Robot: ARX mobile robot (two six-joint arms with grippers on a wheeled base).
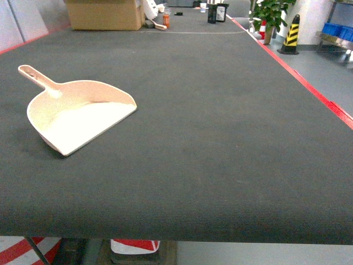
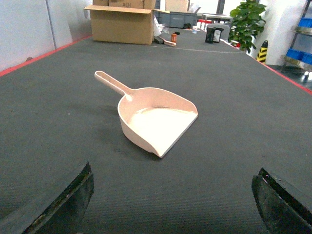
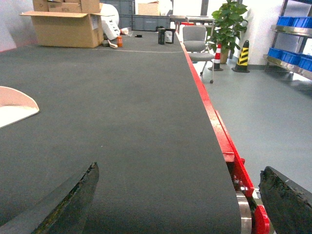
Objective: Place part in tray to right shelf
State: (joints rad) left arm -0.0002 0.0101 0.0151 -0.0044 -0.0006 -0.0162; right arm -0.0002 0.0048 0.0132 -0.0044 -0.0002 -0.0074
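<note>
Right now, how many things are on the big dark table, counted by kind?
Cream scoop tray: 1
Cardboard box, far end: 1
Small orange can by the box: 1
Dark containers, far end: 2, I think
Blue part: 0 in view
Total: about 5; smaller far clutter is too blurry to count.

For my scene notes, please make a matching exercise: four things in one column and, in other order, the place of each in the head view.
Things:
1. tray
2. cardboard box
3. plant
4. striped cone

Places:
A. floor, far right, beyond the red table edge
B. table, near left
C. far end, left of the cone
D. far end of table, left

Pairs: 1-B, 2-D, 3-C, 4-A
</note>
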